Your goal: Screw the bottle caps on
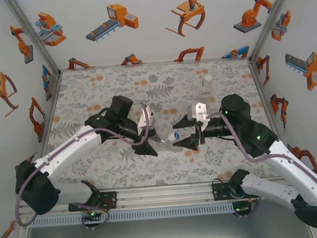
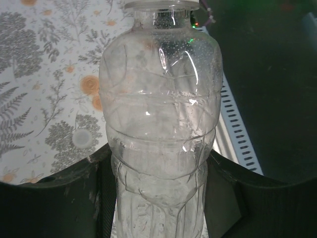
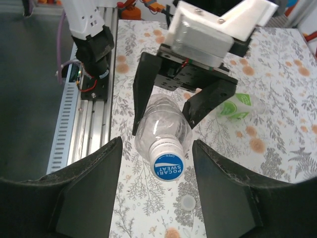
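R gripper [image 3: 157, 148] is open. Its two dark fingers [image 3: 89, 193] stand apart w/ a gap on either side of the blue cap [image 3: 168, 165], touching neither the cap nor the bottle. The cap sits on the neck of the plain bottle [image 3: 161, 124] and faces straight into the R wrist cam, white lettering on its top. Can't tell how tightly it's threaded on.

The bottle is held roughly horizontal, neck toward the R arm. L gripper [image 1: 151, 146] is clamped narrow on the bottle's body, one black finger on each side. In the L wrist view the clear ribbed body runs up btwn those fingers to the neck at the top of the frame. In the top view the two grippers face each other near mid-table, w/ the bottle pointing from L to R.

Below the capped end, the white cap [image 3: 187, 201] lies loose on the patterned table [image 3: 143, 208], apart from any bottle. Beyond the L gripper, the green-label bottle [image 3: 237, 105] lies on its side on the table. Can't tell whether it's capped. Farthest off, toward the back R of the table, the slim bottle [image 1: 207, 87] stands upright, well apart from both grippers.
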`<state>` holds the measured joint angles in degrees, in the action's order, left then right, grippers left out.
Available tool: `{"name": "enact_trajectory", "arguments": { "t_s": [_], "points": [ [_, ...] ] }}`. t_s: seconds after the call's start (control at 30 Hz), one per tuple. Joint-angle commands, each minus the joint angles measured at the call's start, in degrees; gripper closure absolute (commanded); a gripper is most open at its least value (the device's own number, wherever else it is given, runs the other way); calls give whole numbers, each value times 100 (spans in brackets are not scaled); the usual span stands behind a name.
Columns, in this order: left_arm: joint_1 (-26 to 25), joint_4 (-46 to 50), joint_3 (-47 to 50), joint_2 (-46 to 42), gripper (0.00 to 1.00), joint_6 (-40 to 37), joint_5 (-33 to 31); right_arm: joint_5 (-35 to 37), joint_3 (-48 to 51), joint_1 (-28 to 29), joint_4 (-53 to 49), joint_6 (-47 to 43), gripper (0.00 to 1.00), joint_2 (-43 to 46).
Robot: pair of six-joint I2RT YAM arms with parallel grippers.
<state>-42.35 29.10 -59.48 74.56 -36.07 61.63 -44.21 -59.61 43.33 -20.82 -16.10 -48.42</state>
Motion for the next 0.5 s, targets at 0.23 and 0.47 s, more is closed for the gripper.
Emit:
{"name": "enact_trajectory", "arguments": {
  "t_s": [0.23,0.47],
  "points": [
    [-10,367,-186,12,100,-268,708,-292,99,24,-161,-572,51,-27],
    [-11,368,-187,21,100,-268,710,-315,114,24,-148,-579,57,-86]
  ]
}}
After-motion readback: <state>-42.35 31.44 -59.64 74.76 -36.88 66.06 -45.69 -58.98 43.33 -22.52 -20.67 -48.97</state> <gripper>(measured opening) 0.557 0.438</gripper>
